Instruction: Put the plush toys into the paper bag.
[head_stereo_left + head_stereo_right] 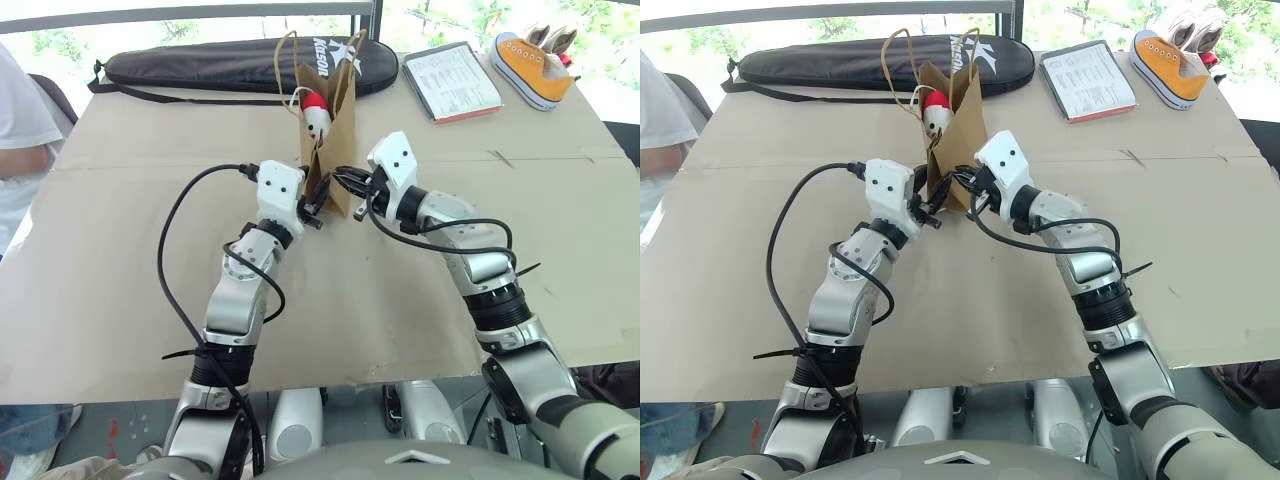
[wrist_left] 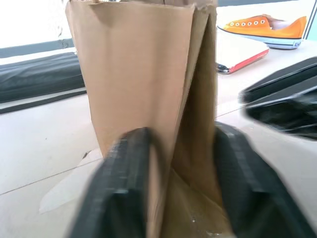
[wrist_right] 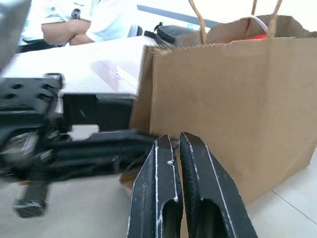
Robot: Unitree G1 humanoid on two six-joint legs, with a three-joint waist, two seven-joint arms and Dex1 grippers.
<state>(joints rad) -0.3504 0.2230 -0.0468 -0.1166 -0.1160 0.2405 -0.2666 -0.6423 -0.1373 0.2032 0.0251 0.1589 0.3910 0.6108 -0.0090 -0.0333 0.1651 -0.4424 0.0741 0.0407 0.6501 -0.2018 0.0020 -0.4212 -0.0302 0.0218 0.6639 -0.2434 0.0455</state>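
Fingers of the left gripper [image 2: 173, 193] straddle a lower side fold of the paper bag [image 1: 335, 140], narrowly parted with paper between them. Right gripper [image 3: 179, 148] fingers are pressed together against the bag's face. One bag stands upright on the cardboard-covered table [image 1: 150, 300]; one plush toy [image 1: 317, 108], white with red end, shows at its mouth. Behind lie one black racket case [image 1: 200, 65], one booklet [image 1: 450, 80] and one orange sneaker [image 1: 535, 68]. One person [image 3: 84, 22] sits beyond.

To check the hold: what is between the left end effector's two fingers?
The paper bag's near lower corner stands between the left end effector's fingers, seen in the left wrist view.
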